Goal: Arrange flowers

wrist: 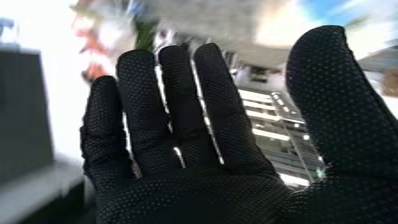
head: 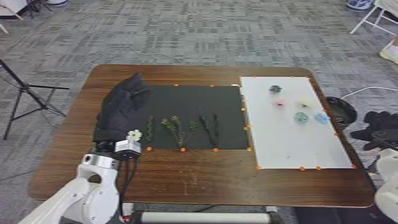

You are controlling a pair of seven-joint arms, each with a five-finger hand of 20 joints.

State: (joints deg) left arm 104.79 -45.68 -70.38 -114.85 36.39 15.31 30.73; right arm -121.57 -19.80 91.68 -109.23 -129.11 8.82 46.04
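Observation:
At the black mat's left side is my left hand (head: 123,111), its fingers extended towards the far edge. My right hand (head: 378,129) stands off the table's right side; in the right wrist view my right hand (wrist: 191,150) has straight, slightly spread fingers and holds nothing. Green stems (head: 179,131) and darker stems (head: 210,131) lie on the black mat (head: 200,100). A white flower (head: 134,135) is beside the left wrist. On the white board (head: 311,145) are a dark green flower head (head: 275,89), a pink one (head: 280,103), a pale yellow one (head: 305,105), a teal one (head: 301,117) and a blue one (head: 322,118).
Orange markers line the mat and board on the brown table (head: 178,185). A round black container (head: 341,111) stands at the table's right edge, near the right hand. A black tripod (head: 31,95) is on the floor at the left. A chair (head: 378,17) stands at the far right.

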